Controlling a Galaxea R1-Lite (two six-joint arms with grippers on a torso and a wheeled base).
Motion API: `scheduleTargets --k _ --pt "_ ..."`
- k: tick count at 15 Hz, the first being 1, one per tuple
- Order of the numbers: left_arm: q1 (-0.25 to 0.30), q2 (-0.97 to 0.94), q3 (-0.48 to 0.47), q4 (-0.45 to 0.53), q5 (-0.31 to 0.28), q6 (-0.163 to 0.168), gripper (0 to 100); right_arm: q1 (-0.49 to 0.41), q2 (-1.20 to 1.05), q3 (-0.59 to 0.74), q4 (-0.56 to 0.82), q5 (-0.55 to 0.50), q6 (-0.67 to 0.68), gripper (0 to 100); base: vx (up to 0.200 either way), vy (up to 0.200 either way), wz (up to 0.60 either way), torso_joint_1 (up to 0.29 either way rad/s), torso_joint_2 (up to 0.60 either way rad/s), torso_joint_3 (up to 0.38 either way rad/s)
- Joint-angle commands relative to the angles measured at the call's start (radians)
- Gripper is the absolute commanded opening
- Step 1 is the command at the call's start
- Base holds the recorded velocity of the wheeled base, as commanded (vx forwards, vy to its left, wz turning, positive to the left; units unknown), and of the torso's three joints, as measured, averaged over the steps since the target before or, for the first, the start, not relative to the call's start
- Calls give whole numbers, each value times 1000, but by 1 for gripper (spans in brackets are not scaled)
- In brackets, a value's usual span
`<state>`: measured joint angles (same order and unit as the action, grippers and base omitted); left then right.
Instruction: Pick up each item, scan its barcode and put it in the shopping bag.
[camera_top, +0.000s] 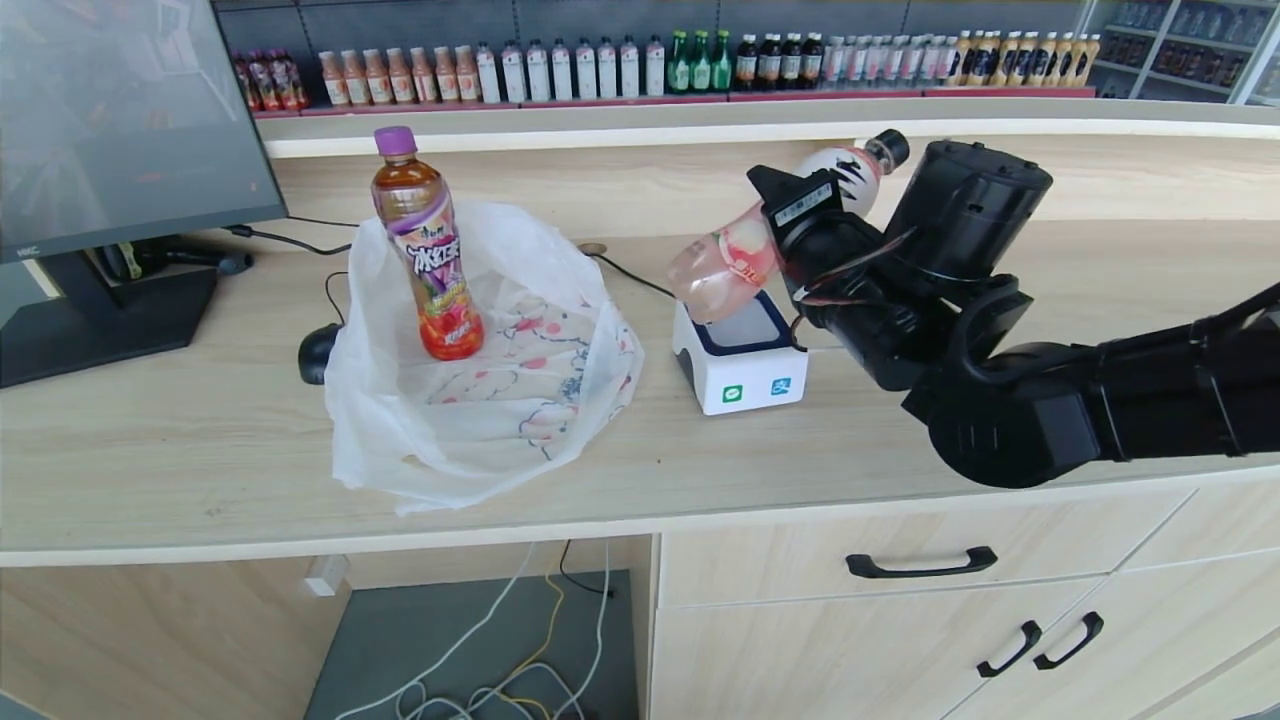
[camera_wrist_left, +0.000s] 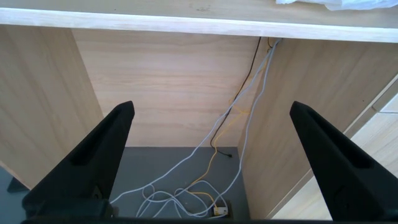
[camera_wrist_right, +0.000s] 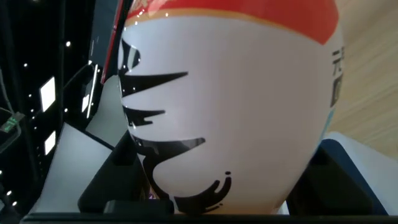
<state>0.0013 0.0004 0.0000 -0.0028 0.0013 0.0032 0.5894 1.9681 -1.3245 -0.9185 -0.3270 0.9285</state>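
Head view first: the right claw (camera_top: 805, 225) is clamped round the pink bottle (camera_top: 725, 260), tipped neck-up. Its base hangs right over the window of the scanner (camera_top: 740, 365), mid-counter, and that looks like the pose for reading its barcode. The shopping bag (camera_top: 480, 400) sits open toward the front edge, left of the scanner, mouth up to receive. A purple-capped bottle (camera_top: 425, 240) stands upright at its mouth, seemingly inside. The pale wood counter (camera_top: 200, 450) also carries a monitor (camera_top: 120, 150) at its back-left corner and a mouse (camera_top: 318, 352) beside the bag. Drawers (camera_top: 920, 565) sit below, and a shelf (camera_top: 650, 70) of drinks runs behind.

Left wrist view: the left claw (camera_wrist_left: 211, 107) is spread wide and holds nothing, parked below the counter's front edge, with cables (camera_wrist_left: 186, 186) trailing on the floor.

Right wrist view: the bottle's white label with black strokes is pinched between dark fingers (camera_wrist_right: 118, 180), a firm hold by the look of it.
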Motion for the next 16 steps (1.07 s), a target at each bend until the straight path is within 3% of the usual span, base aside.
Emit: scheduleTargets --k 1,16 --pt "0 0 0 0 0 0 100 1 8 27 -3 0 12 0 0 0 0 0 0 0" --pt "0 0 0 0 0 0 100 -17 48 25 -6 3 167 0 0 0 0 0 0 0"
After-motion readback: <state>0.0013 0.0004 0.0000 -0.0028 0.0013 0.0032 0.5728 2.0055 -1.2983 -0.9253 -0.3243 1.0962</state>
